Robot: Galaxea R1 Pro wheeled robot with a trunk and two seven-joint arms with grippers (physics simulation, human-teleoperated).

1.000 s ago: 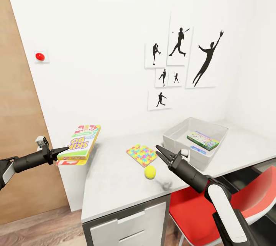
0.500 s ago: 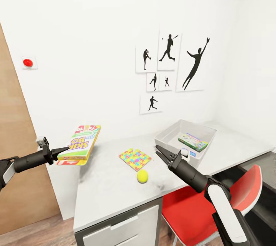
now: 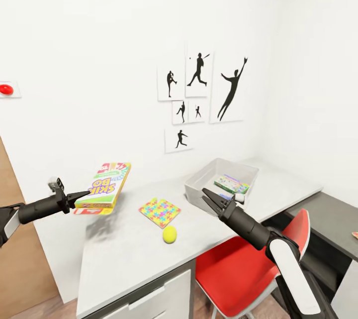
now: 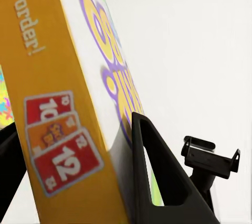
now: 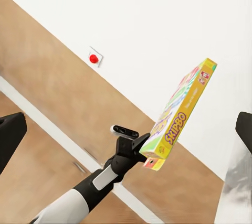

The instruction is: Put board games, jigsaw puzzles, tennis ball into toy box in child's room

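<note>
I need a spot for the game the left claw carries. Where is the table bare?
Bare: the table front, below the jigsaw puzzle and tennis ball, and beyond the toy box. Crowded: between puzzle and box.

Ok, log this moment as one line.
left gripper: shut on game box | right gripper: open, empty | ball, puzzle: on table

Yellow-green board game (image 3: 105,186) with purple lettering, multicoloured jigsaw puzzle (image 3: 159,211), yellow-green tennis ball (image 3: 169,234), light grey toy box (image 3: 199,188).
</note>
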